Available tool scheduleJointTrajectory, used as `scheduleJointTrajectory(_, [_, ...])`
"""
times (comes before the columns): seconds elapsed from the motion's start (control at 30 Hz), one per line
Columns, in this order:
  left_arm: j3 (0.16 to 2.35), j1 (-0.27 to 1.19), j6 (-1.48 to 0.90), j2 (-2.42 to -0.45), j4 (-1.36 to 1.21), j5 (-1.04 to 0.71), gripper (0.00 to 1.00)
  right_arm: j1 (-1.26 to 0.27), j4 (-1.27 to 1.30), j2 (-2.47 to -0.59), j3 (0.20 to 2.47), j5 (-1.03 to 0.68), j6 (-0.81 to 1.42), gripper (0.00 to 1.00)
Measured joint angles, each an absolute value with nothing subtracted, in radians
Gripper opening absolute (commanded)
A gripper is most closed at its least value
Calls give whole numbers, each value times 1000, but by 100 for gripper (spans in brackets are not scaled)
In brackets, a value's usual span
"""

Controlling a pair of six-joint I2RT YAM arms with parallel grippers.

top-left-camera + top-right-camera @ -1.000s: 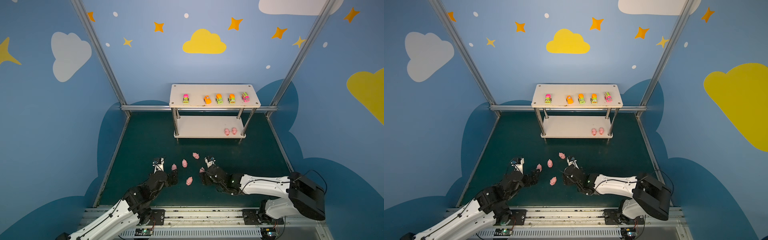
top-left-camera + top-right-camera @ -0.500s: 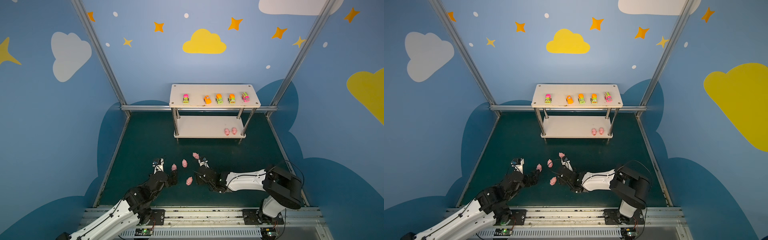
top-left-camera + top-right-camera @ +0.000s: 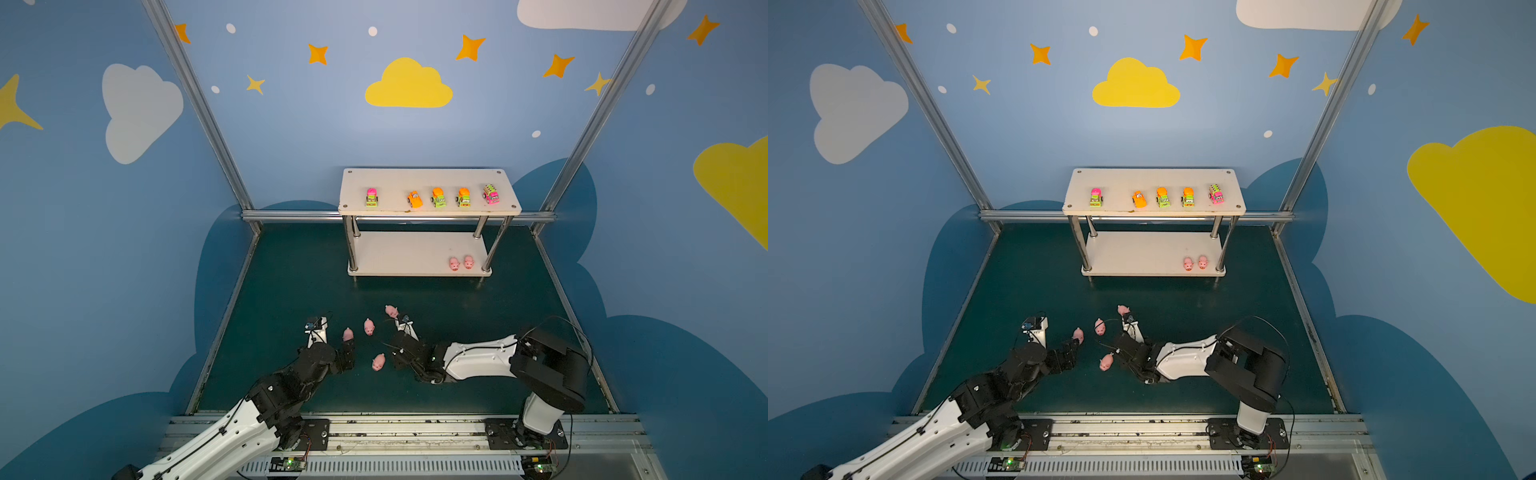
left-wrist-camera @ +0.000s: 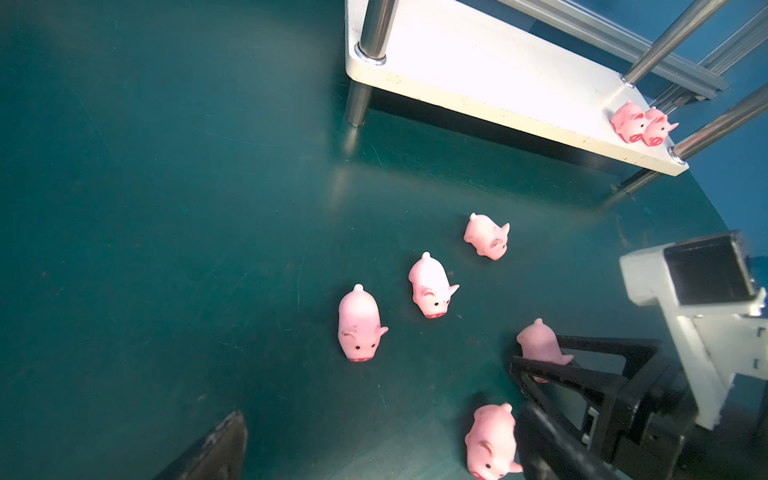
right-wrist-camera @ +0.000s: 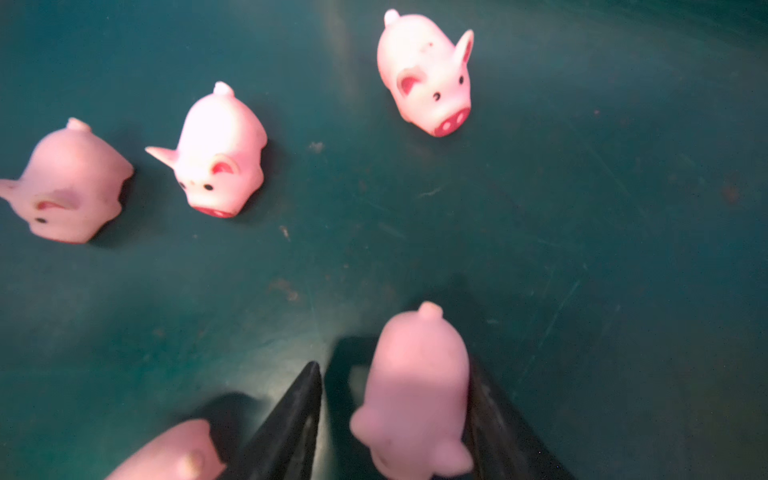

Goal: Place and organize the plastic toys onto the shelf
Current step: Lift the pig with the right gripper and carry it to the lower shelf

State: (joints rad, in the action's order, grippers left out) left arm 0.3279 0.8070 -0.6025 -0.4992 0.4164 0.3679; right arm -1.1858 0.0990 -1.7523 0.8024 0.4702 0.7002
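Hovers with left gripper (image 3: 349, 348) spread wide just in front of a pink pig (image 3: 348, 333), shows three more pigs (image 3: 368, 326) loose on the green mat (image 3: 291, 291), straddles a fifth pig (image 5: 415, 395) with right gripper (image 5: 394, 368) parted, one finger touching it, and has five toy cars (image 3: 438, 197) atop the shelf (image 3: 415, 178), two pigs (image 3: 454, 264) on its lower board.

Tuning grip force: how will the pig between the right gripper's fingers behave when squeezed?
The pig looks smooth and rounded, so it may slip or twist out. It is small, so probably light. Standing on its belly, it seems unlikely to roll.
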Motion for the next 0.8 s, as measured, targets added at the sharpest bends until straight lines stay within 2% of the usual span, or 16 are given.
scheduleJointTrajectory(0.27, [328, 807, -603, -499, 416, 368, 100, -1179, 100, -1761, 804, 490, 700, 37])
scheduleJointTrajectory(0.8, [331, 807, -598, -533, 414, 368, 100, -1139, 20, -1690, 804, 472, 667, 35])
